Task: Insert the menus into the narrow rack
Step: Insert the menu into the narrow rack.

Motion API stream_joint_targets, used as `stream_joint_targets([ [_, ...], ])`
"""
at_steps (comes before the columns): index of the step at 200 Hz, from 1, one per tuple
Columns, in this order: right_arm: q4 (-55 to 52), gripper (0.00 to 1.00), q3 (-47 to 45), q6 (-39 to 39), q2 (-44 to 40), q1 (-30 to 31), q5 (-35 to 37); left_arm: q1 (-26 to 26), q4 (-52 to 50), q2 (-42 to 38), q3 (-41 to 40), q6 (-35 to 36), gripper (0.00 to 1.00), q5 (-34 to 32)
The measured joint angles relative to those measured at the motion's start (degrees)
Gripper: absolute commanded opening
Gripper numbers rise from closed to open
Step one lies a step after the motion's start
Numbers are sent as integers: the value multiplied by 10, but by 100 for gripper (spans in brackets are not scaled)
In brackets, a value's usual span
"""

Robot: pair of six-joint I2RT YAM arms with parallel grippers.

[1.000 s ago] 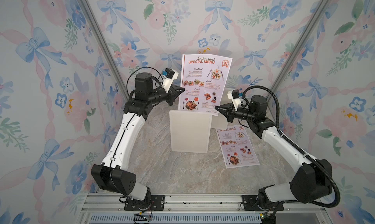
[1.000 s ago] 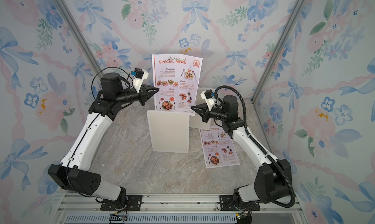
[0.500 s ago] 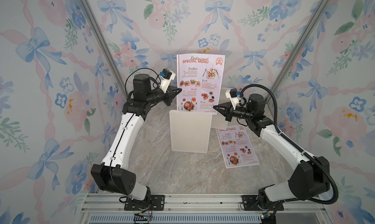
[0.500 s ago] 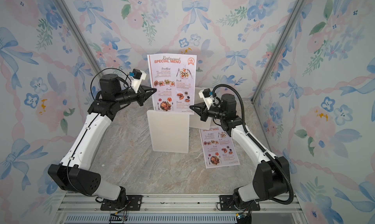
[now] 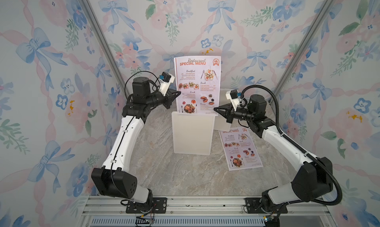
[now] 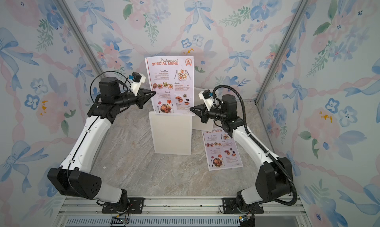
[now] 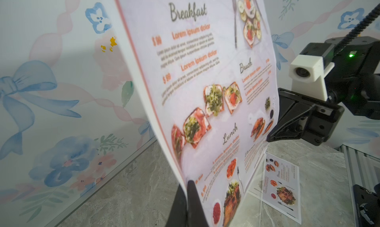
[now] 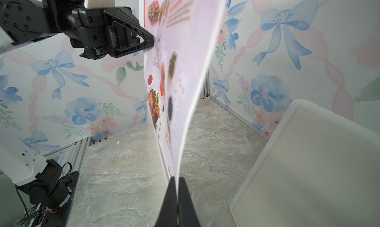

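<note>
Left gripper (image 5: 178,93) and right gripper (image 5: 215,109) are each clamped on a side edge of the menu (image 5: 197,82), probably so the floppy sheet hangs flat at the rack (image 5: 192,133) mouth.

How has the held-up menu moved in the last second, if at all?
Yes. The held-up menu shifted to the robot's left and straightened, now lined up over the fixed white rack.

The upright menu (image 5: 197,82) is held between the left gripper (image 5: 180,92) and the right gripper (image 5: 214,109), just above the rack (image 5: 192,135). The flat menu (image 5: 240,148) is lying beside the rack on the right arm's side; the table (image 5: 164,174) in front is leaving room for passing.
</note>
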Motion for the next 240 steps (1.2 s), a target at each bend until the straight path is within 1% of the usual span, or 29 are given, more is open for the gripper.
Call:
stream_joint_targets([
  [109, -3, 3, 9, 0, 8, 13, 2, 11, 0, -6, -2, 0, 0, 3],
  [240, 2, 2, 17, 0, 18, 14, 5, 19, 0, -6, -1, 0, 0, 8],
])
